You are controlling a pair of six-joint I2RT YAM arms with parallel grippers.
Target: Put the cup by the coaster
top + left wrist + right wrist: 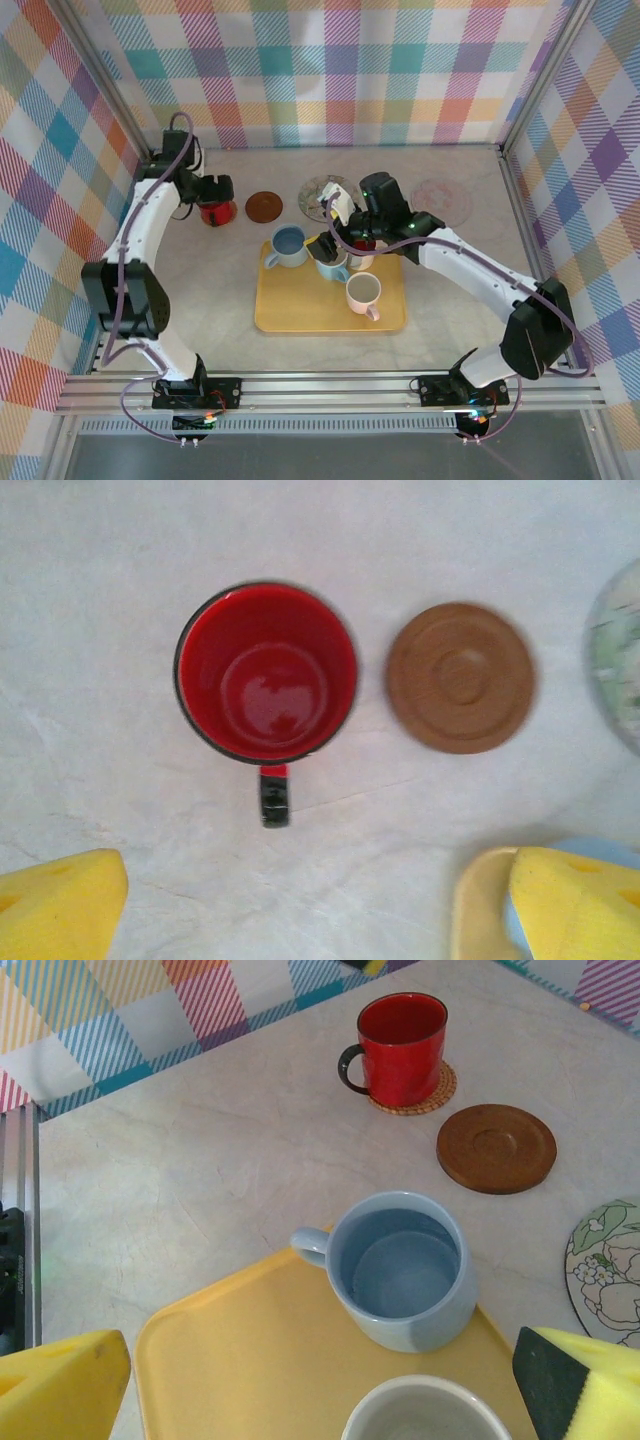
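Grip note for red cup [265,675]: likely rigid, light, glossy-slick, chippable, so pinch rim wall or handle [275,798]; left gripper [320,910] and right gripper [320,1390] spread wide, nothing held.

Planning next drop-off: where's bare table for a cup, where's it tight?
Bare table: left of the tray, near side of the red cup; right of the tray, near side of the pale coaster. Crowded: tray's far half, cups beneath the right gripper.

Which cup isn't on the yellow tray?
The red cup. It stands on a woven coaster beside the brown coaster, while the other cups sit on the yellow tray.
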